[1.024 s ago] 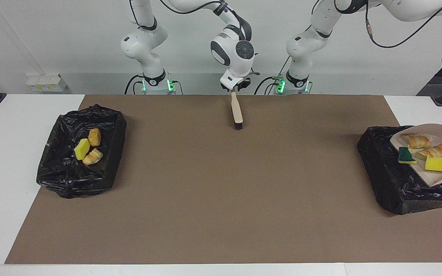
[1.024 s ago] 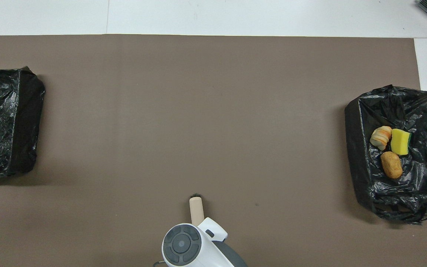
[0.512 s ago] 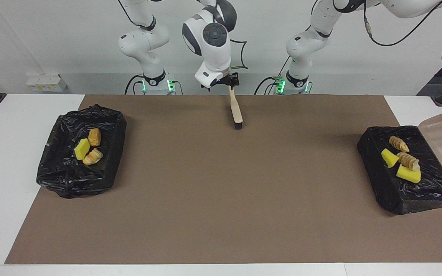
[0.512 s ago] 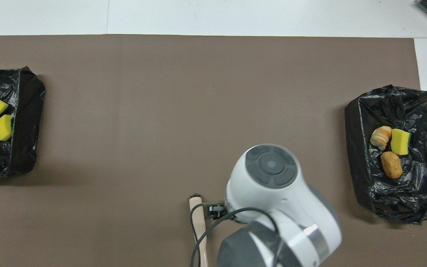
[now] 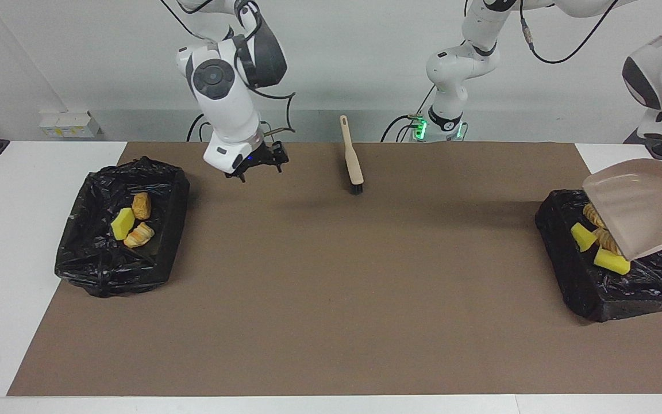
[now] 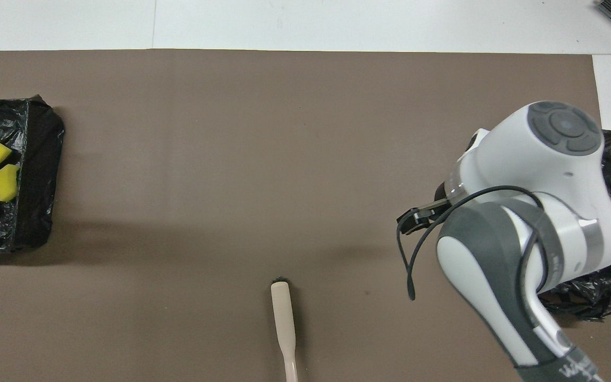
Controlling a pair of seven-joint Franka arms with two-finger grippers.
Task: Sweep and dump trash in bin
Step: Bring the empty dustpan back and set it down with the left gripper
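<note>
Left tool: out of view, clamped on tilted dustpan over bin (trash inside).
Right tool: fingers apart, over mat.
Brush: lying free on bench.

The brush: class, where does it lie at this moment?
The brush lies alone on the brown mat, midway between the two bins, near the robots.

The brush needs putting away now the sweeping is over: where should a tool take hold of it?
Grip the brush at its narrow pale handle, the end nearer the robots. It lies flat on the mat, bristle head pointing away from them, so come straight down, fingers across the handle.
</note>
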